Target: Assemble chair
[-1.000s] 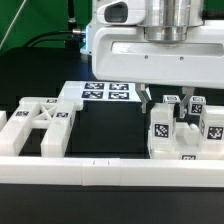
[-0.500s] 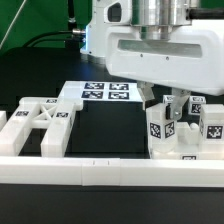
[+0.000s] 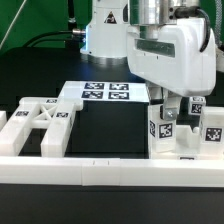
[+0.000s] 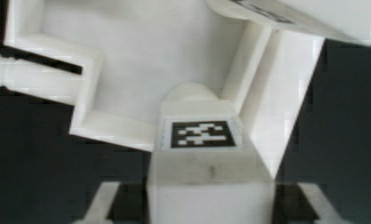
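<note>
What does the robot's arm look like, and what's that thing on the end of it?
The arm is a smooth, rounded white shell, with a grey metal cylinder at the wrist. It ends in a wide, boxy white gripper with two narrow grey fingers. No logo on it shows clearly, but a black cable loops over the wrist.

A black table (image 3: 105, 135) fronts a green backdrop (image 3: 25, 20).

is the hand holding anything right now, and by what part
Yes: the hand straddles the top of an upright tagged chair block and is clamped on it.
</note>
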Robot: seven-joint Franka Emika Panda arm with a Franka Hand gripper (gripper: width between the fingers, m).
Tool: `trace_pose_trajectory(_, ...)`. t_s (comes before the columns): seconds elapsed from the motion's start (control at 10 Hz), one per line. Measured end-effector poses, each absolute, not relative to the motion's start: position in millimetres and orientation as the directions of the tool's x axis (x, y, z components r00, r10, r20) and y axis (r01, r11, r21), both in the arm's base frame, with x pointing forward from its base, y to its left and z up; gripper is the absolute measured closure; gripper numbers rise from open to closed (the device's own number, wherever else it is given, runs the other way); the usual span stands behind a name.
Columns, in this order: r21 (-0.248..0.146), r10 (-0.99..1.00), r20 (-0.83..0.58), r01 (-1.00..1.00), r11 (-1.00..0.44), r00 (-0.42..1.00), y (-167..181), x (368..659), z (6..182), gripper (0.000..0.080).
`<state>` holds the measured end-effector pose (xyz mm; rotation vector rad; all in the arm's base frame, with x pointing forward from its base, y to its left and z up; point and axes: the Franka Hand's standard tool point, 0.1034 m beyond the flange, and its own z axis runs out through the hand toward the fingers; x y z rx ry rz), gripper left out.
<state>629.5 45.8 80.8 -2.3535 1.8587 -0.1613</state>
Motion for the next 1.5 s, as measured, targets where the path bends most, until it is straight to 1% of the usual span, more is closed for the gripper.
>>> trace_pose_trajectory(0.1, -0.174, -0.971, -0.001, -0.957, -0.234, 0.238, 46.0, 629.4, 80.6, 0.0348)
trace_pose_trajectory(0.2, -0.168, -0.949, 0.011, -0.935, -0.313, 0.316, 46.4, 629.4, 81.0, 0.0222)
trace_pose_trajectory(0.3, -0.165, -0.908, 0.027, -0.894, -0.417, 0.418, 47.8, 630.8, 82.8, 0.0222)
trace_pose_trajectory(0.4, -0.166, -0.847, 0.05, -0.832, -0.53, 0.529, 48.3, 633.9, 86.3, 0.0172)
trace_pose_trajectory(0.5, -0.162, -0.785, 0.068, -0.769, -0.618, 0.616, 49.2, 634.8, 87.4, 0.0172)
trace_pose_trajectory(0.6, -0.158, -0.739, 0.079, -0.723, -0.672, 0.67, 50.7, 634.7, 87.3, 0.0153)
trace_pose_trajectory(0.8, -0.145, -0.643, 0.099, -0.628, -0.765, 0.76, 50.1, 634.6, 87.0, 0.0151)
trace_pose_trajectory(1.0, -0.134, -0.559, 0.114, -0.544, -0.828, 0.822, 49.9, 634.5, 86.9, 0.0151)
trace_pose_trajectory(1.2, -0.094, -0.353, 0.145, -0.342, -0.935, 0.924, 50.2, 635.2, 87.3, 0.0151)
trace_pose_trajectory(1.5, -0.051, -0.136, 0.162, -0.129, -0.99, 0.977, 48.6, 634.9, 86.7, 0.0151)
